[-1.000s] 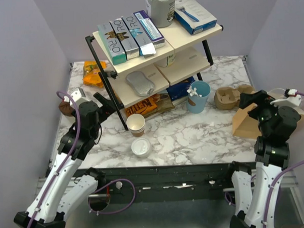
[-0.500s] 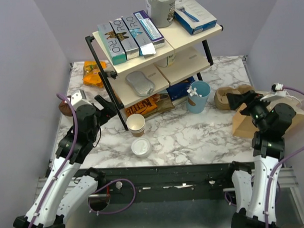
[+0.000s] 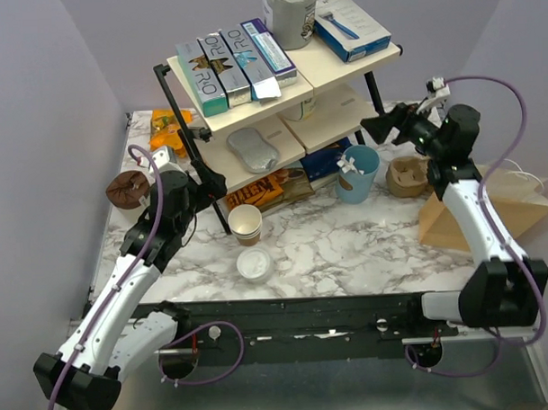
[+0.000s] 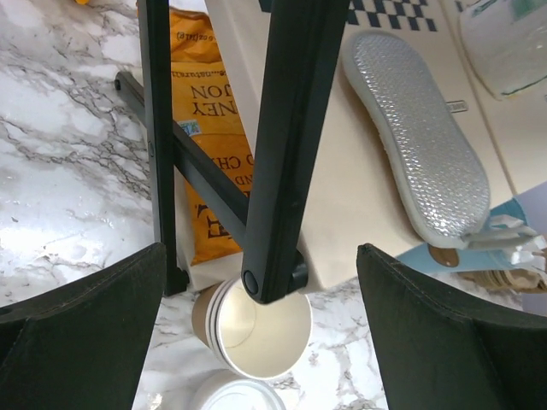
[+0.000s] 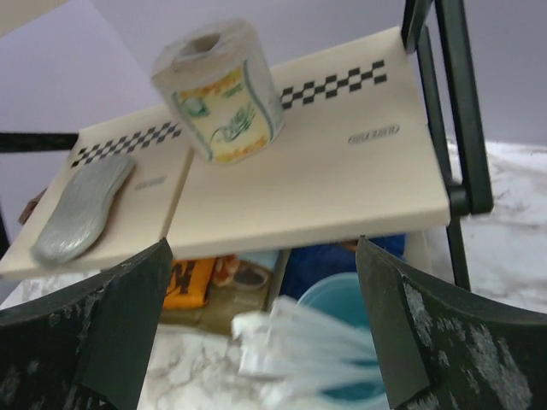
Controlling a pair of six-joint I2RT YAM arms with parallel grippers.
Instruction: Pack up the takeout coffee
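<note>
Close to the tabletop's front edge, left of middle, I see the takeout coffee (image 3: 254, 264) standing upright, showing mostly its round white lid. Farther back, my left gripper (image 3: 210, 184) and right gripper (image 3: 379, 127) both gape wide, empty.

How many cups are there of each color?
Tan cups with no lid: 1 stack
Cup with a white lid: 1
Blue cup: 1
Total: more than 3 cups
</note>
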